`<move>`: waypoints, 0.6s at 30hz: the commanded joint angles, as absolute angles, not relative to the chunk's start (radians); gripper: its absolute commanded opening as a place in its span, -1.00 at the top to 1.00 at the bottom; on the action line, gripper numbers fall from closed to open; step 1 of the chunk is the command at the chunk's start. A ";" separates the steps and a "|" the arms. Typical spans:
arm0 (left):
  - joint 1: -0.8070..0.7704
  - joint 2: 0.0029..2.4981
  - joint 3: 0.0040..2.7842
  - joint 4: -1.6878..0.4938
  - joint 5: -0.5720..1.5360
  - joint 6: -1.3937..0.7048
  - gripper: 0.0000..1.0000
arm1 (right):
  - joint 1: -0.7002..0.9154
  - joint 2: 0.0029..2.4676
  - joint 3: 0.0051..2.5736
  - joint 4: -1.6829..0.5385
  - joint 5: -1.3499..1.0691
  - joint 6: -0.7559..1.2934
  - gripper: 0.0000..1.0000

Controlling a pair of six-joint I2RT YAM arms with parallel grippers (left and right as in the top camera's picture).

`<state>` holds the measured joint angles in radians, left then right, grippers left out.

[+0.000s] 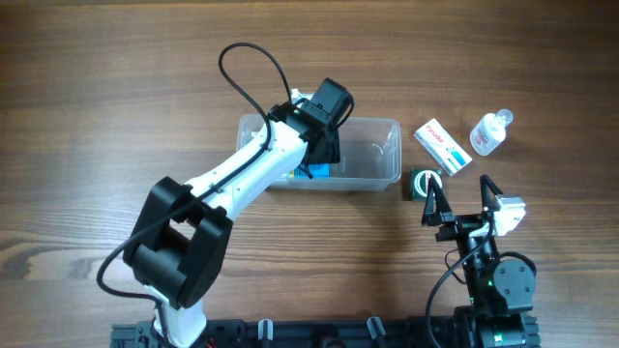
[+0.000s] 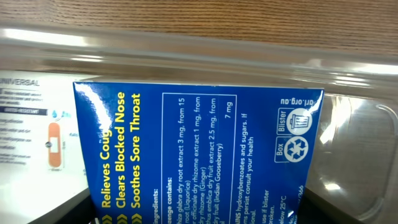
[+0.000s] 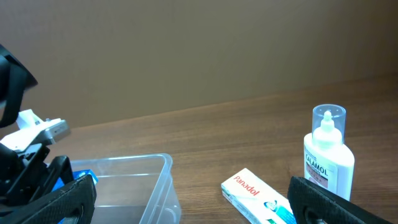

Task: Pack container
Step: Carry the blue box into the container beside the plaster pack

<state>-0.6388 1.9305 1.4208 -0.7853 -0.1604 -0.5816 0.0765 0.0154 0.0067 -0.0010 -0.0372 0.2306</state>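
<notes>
The container (image 1: 379, 155) is a clear tub at the middle of the table. My left gripper (image 1: 321, 155) reaches down into its left half and is shut on a blue lozenge box (image 2: 199, 149), held upright inside the tub. A sliver of that box shows in the overhead view (image 1: 317, 171). A white plaster box (image 2: 31, 124) lies in the tub to its left. My right gripper (image 1: 462, 203) is open and empty, just right of the tub, raised over the table. In the right wrist view the tub's near corner (image 3: 163, 180) lies ahead to the left.
A white Panadol box (image 1: 443, 146) lies right of the tub, also seen in the right wrist view (image 3: 258, 196). A Calamol bottle (image 1: 489, 133) stands beyond it (image 3: 328, 155). A small dark green square item (image 1: 423, 183) sits by the tub's right end.
</notes>
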 commanded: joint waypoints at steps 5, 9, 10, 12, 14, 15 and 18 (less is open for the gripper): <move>-0.640 1.985 1.438 -0.775 -0.174 -0.591 -0.55 | 0.072 0.014 0.005 0.002 -0.053 0.239 -1.00; -0.640 1.985 1.438 -0.775 -0.174 -0.591 -0.63 | 0.072 0.014 0.005 0.002 -0.053 0.239 -0.99; -0.640 1.985 1.438 -0.775 -0.173 -0.591 -0.64 | 0.072 0.014 0.005 0.002 -0.053 0.239 -0.99; -0.641 1.985 1.438 -0.775 -0.174 -0.591 -0.72 | 0.072 0.014 0.005 0.002 -0.053 0.239 -1.00; -0.640 1.985 1.438 -0.775 -0.174 -0.591 -0.76 | 0.072 0.014 0.005 0.002 -0.053 0.239 -1.00; -0.640 1.984 1.438 -0.776 -0.174 -0.591 -0.76 | 0.072 0.014 0.005 0.002 -0.053 0.239 -0.99; -0.640 1.982 1.438 -0.776 -0.174 -0.591 -0.74 | 0.072 0.014 0.005 0.002 -0.053 0.239 -1.00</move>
<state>-0.6388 1.9739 1.4208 -0.7776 -0.1600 -0.5819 0.0765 0.0154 0.0067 -0.0010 -0.0372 0.2306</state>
